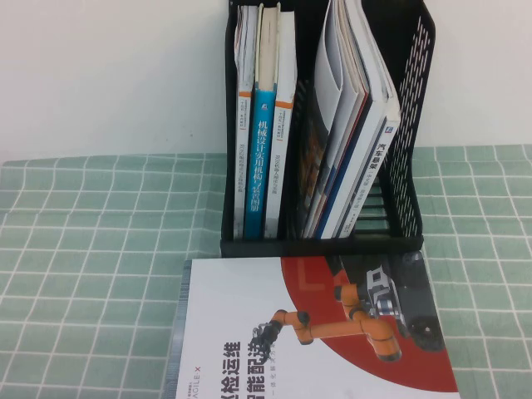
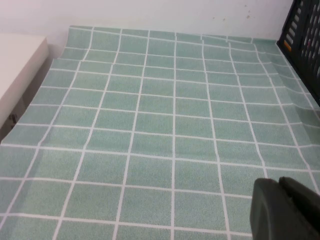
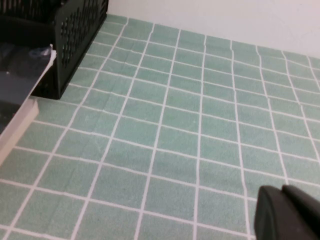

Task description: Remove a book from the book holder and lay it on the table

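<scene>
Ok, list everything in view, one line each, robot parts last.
holder: one, black mesh, back centre of the table, two compartments.
upright books: about three, white and blue spines, holder's left compartment.
leaning books: several, exact count unclear, right compartment, tilted.
flat book: one, white and red cover with an orange robot arm, lying in front of the holder.
cloth: one, green checked, covering the table.
left gripper: black, over bare cloth left of the holder.
right gripper: black, shut, over cloth right of the flat book.
</scene>
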`<state>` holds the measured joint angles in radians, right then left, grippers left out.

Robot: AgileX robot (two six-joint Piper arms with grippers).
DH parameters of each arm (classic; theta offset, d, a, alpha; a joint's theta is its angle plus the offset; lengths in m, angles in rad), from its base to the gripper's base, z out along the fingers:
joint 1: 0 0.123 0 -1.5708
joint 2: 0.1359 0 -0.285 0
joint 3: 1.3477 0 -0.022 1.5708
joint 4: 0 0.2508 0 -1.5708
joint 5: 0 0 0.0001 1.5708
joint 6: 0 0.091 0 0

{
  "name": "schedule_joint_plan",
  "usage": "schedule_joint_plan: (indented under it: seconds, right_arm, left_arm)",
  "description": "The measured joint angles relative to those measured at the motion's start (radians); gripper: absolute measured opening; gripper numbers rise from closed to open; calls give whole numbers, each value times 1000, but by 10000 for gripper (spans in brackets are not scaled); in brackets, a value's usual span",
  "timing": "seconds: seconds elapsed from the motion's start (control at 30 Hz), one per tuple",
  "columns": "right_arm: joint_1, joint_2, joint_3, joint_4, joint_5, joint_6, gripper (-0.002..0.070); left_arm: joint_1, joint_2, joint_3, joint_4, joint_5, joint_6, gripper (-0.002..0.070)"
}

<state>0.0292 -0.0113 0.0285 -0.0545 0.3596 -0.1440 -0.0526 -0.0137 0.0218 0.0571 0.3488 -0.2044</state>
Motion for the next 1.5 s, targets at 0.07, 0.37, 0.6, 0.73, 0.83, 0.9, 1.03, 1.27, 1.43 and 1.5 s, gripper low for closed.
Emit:
schedule_joint_plan:
  seconds: [0.07, 0.37, 0.6, 0.73, 0.83, 0.9, 1.03, 1.27, 1.43, 1.5]
  right_arm:
    - [0, 0, 0, 0, 0, 0, -2]
    - [0, 0, 0, 0, 2, -9, -2]
    - [0, 0, 0, 0, 2, -9, -2]
    - [0, 0, 0, 0, 2, -13, -2]
    - [0, 0, 0, 0, 4, -15, -2]
    - [0, 0, 0, 0, 4, -15, -2]
    - [0, 0, 0, -8, 2, -29, -2]
    - [0, 0, 0, -11, -151, -33, -2]
    - [0, 0, 0, -32, -411, -52, -2]
    - [0, 0, 0, -34, -516, -41, -2]
  left_arm:
    - [0, 0, 0, 0, 0, 0, -3]
    - [0, 0, 0, 0, 0, 0, -3]
    - [0, 0, 0, 0, 0, 0, -3]
    - [0, 0, 0, 0, 0, 0, -3]
    - [0, 0, 0, 0, -7, 0, -3]
    - [0, 0, 0, 0, -19, 0, -3]
    - [0, 0, 3, 0, -79, 0, -3]
    - [0, 0, 3, 0, -337, 0, -3]
    - [0, 0, 3, 0, -608, 0, -3]
    - [0, 0, 3, 0, -720, 0, -3]
